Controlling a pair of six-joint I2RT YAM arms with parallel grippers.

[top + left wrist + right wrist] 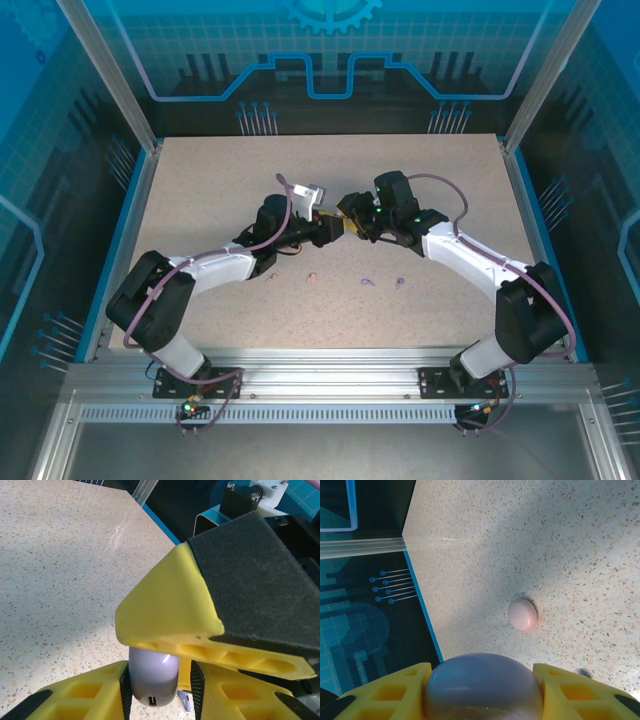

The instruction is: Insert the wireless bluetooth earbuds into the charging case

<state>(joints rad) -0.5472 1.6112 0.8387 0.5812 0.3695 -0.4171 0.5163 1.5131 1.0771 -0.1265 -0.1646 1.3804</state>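
A pale purple charging case [482, 685] is held above the table with my right gripper [482, 695] shut across its width. In the left wrist view the same case [152, 675] shows edge-on with its charging port facing the camera. My left gripper [161, 682] stands around it: the left pad touches the case and a small gap shows at the right pad [196, 682]. Both grippers meet mid-table [345, 226]. On the table lie two pink earbuds [270, 278] [312, 275] and two purple earbuds [367, 282] [400, 283]. One purple earbud [184, 700] shows below the case.
A closed pale pink case [522, 615] rests on the speckled table [200, 200], beyond the held case. A blue rim [422, 610] marks the table's edge in the right wrist view. The right gripper's yellow finger [170, 605] hangs close over the left fingers.
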